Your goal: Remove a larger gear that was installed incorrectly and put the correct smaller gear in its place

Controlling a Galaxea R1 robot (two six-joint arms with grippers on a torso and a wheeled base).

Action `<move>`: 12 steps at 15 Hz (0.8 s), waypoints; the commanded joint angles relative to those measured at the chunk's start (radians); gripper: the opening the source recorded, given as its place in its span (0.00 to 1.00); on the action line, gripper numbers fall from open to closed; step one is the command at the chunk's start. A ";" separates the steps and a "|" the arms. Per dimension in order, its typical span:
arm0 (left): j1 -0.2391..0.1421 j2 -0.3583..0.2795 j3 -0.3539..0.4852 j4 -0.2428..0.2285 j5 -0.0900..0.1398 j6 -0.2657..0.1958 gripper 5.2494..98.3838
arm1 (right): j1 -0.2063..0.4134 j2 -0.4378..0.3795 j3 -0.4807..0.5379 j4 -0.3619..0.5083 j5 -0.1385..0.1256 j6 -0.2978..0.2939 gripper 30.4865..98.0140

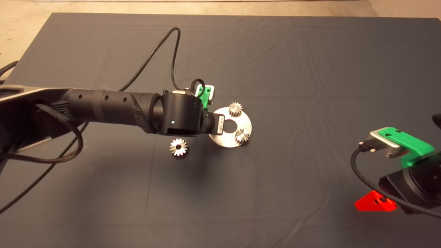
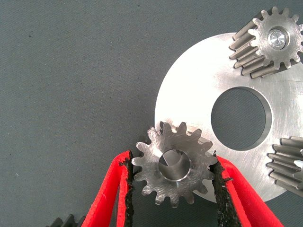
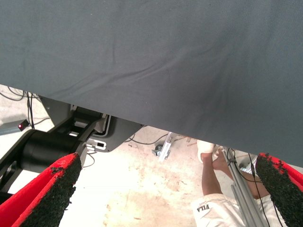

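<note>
Installation is under way: the left gripper (image 2: 173, 182), fingers pinching the smaller gear (image 2: 173, 163) over the round plate (image 2: 199, 90), next needs its bore lowered squarely onto the post.

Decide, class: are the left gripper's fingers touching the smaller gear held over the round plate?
Touching. The left wrist view shows the left gripper with both black pads pressed against the teeth of the smaller gear, no gap either side, above the plate.

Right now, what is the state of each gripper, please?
Left gripper: over the round metal plate, shut on the smaller gear.
Right gripper: open, holding nothing, parked at the mat's lower right edge.
</note>
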 commanded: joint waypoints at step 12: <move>-0.004 0.018 -0.040 -0.004 -0.016 0.007 0.31 | 0.013 0.002 0.003 -0.025 -0.125 0.001 0.99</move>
